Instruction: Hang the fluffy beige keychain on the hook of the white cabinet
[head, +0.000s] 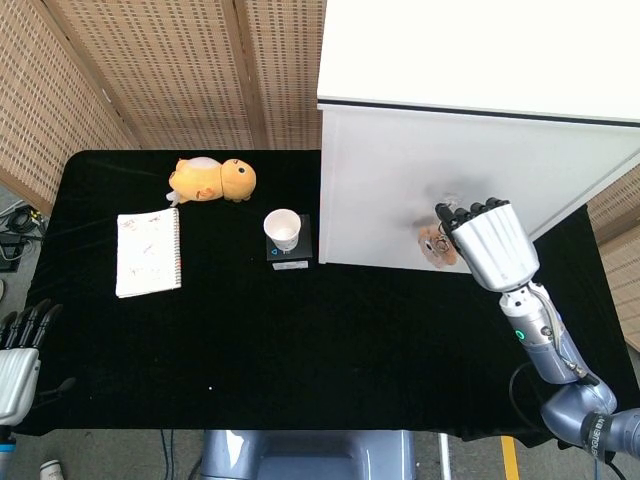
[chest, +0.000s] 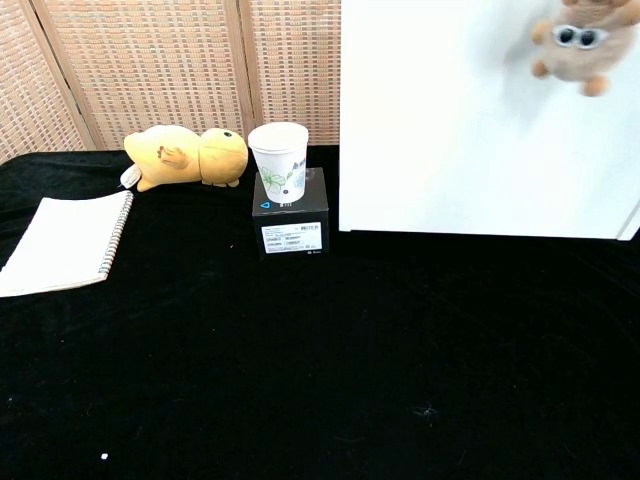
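The fluffy beige keychain (head: 435, 244) hangs from my right hand (head: 488, 245), raised in front of the white cabinet (head: 400, 190). In the chest view the keychain (chest: 578, 45) dangles at the top right edge, its eyes facing out, and the hand itself is out of frame. My fingertips partly cover the spot on the cabinet front where the hook sits, so I can see only part of the hook. My left hand (head: 20, 355) hovers at the far left edge of the table, fingers apart, holding nothing.
A paper cup (head: 283, 229) stands on a small black box (chest: 290, 222) just left of the cabinet. A yellow plush toy (head: 212, 180) lies at the back, and a spiral notebook (head: 148, 252) lies at the left on the black table (head: 300, 340).
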